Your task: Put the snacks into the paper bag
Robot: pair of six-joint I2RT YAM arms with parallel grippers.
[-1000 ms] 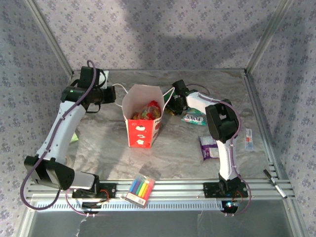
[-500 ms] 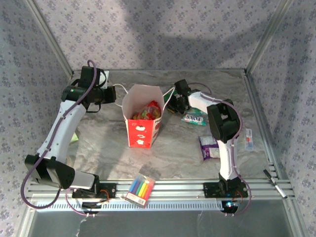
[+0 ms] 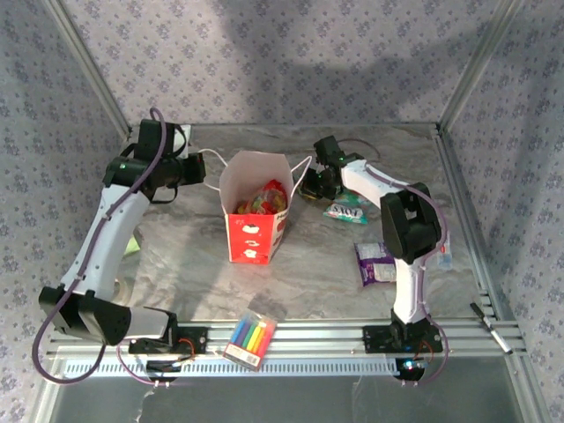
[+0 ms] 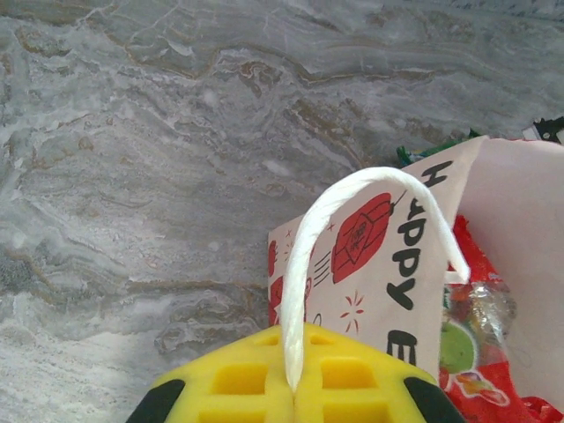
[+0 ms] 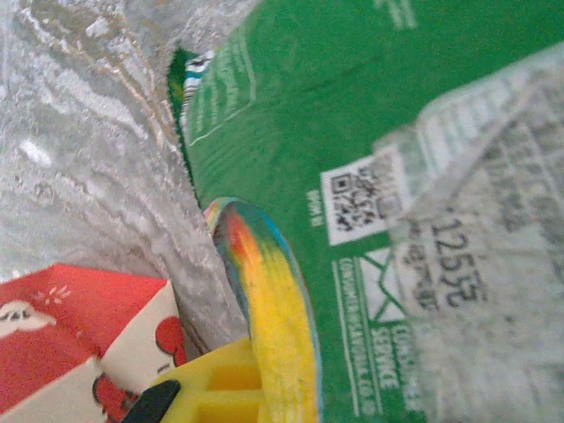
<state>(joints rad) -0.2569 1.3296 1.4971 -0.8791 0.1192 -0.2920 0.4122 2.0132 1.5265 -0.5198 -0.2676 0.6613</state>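
Observation:
The white and red paper bag (image 3: 254, 220) stands open in the middle with several snacks (image 3: 264, 198) inside. My left gripper (image 3: 201, 173) is shut on the bag's white string handle (image 4: 308, 256), just left of the bag. In the left wrist view, its yellow pads (image 4: 251, 383) pinch the string, beside the bag's printed wall (image 4: 388, 256). My right gripper (image 3: 315, 183) sits just right of the bag, shut on the edge of a green snack packet (image 5: 308, 106). A teal-white packet (image 3: 345, 211) and a purple packet (image 3: 374, 262) lie on the table.
A clear box of coloured markers (image 3: 249, 339) lies on the front rail. A black pen (image 3: 492, 328) rests at the front right, and a small pale item (image 3: 443, 249) by the right rail. The bag's red corner (image 5: 79, 326) is close to the right gripper.
My right gripper has shut on the green packet and its arm has shifted a little to the right and up. The left gripper still holds the handle.

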